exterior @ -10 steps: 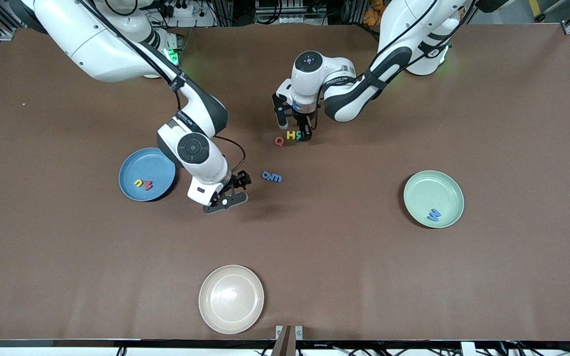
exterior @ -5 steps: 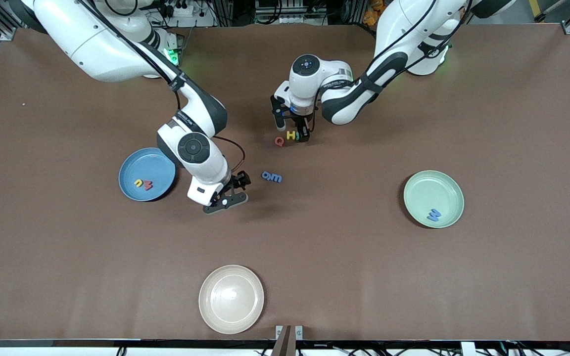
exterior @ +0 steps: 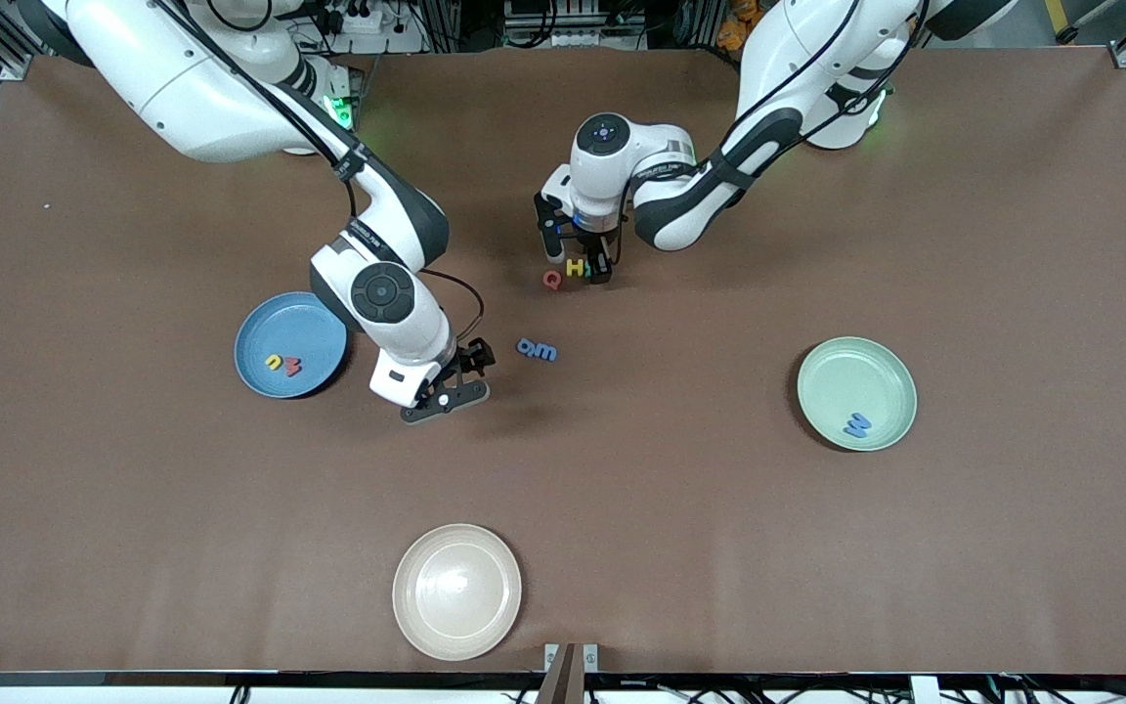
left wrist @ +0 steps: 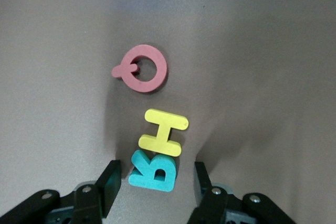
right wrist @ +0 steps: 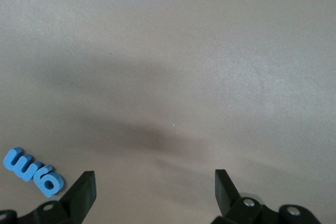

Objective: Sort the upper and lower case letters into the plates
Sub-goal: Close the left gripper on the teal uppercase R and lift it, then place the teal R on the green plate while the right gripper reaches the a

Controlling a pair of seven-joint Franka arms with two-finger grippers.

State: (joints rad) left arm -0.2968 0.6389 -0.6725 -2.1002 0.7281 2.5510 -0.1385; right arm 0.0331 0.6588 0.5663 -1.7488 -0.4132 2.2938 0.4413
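A red Q (left wrist: pixel 144 67), a yellow H (left wrist: pixel 163 132) and a teal R (left wrist: pixel 154 170) lie in a row on the table. My left gripper (left wrist: pixel 156 178) is open and low, one finger on each side of the teal R. In the front view it (exterior: pixel 578 262) stands over the red Q (exterior: pixel 551 280) and yellow H (exterior: pixel 576 267). Two blue letters (exterior: pixel 536 349) lie together mid-table and also show in the right wrist view (right wrist: pixel 32 172). My right gripper (exterior: pixel 463 377) is open and empty over bare table between them and the blue plate (exterior: pixel 299 323). The blue plate holds a yellow letter (exterior: pixel 275 363) and a red one (exterior: pixel 293 367). The mint green plate (exterior: pixel 856 376) holds a blue letter (exterior: pixel 856 424).
A cream-white plate (exterior: pixel 456 591) sits empty near the table edge closest to the front camera. The blue plate is toward the right arm's end, the mint plate toward the left arm's end. Brown table cloth covers the whole surface.
My left gripper has shifted slightly toward the right arm's end and now hides most of the teal R in the front view. The right arm has not moved.
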